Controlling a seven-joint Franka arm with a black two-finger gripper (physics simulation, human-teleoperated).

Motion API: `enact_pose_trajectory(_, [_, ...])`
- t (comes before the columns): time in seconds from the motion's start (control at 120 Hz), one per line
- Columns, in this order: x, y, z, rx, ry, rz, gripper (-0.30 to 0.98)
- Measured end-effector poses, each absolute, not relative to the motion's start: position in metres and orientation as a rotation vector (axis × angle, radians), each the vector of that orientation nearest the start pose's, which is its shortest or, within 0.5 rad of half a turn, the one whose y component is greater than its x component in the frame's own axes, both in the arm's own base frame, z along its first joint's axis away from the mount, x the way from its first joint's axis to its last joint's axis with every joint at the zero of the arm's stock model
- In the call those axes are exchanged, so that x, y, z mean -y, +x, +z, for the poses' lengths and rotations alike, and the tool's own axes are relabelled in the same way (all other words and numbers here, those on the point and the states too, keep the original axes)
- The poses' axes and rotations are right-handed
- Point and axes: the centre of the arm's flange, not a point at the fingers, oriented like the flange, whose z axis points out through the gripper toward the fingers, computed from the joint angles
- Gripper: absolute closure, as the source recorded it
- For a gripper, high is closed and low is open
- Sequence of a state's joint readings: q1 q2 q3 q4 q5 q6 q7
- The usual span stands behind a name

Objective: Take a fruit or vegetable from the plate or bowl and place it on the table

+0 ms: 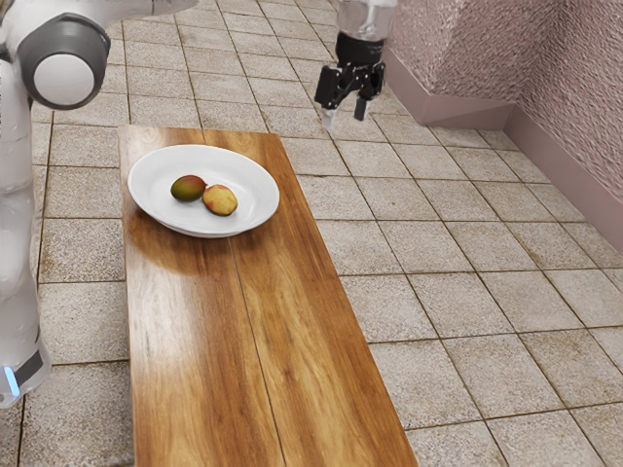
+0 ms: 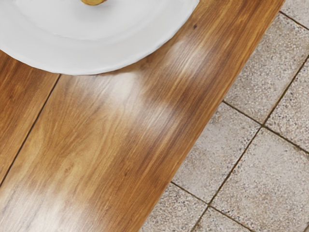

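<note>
In the exterior view my gripper [image 1: 345, 114] hangs high, to the right of the white plate [image 1: 257, 214], with its two fingers apart and nothing between them. A dark green and red mango [image 1: 186, 189] lies in the plate, close beside a yellow-red fruit [image 1: 221, 200]. The plate rests at the far end of the wooden table [image 1: 282, 350]. From the wrist view, part of the plate [image 2: 91, 60] is visible, with the lower tip of a yellowish fruit [image 2: 93, 2] cut off by the picture's edge.
Bare wood stretches from the plate along the table [image 2: 91, 140] toward the exterior view's bottom. The table's long edge borders a tiled floor [image 2: 270, 169]. A pinkish textured wall [image 1: 574, 88] stands at the exterior view's upper right.
</note>
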State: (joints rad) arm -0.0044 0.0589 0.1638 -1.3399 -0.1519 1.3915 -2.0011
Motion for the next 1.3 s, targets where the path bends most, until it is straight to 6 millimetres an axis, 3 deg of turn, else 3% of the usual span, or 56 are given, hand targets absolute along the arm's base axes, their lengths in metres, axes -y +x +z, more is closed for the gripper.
enact_pose_trajectory(0.067, [-0.087,0.522,0.665,-2.728,1.430,-0.251,0.00])
enact_pose_trajectory(0.233, [-0.129,0.408,0.588,-2.810,1.296,-0.447,0.00])
enact_pose_trajectory(0.383, [-0.140,0.377,0.538,-2.839,1.227,-0.475,0.00])
enact_pose_trajectory(0.492, [-0.145,0.369,0.515,-2.842,1.185,-0.467,0.00])
enact_pose_trajectory(0.767, [-0.154,0.358,0.492,-2.836,1.113,-0.435,0.00])
enact_pose_trajectory(1.05, [-0.205,0.340,0.481,-2.885,0.942,-0.411,0.00])
enact_pose_trajectory(1.208, [-0.231,0.362,0.469,-2.900,0.940,-0.391,0.00])
enact_pose_trajectory(1.3, [-0.223,0.381,0.459,-2.893,1.000,-0.365,0.00])
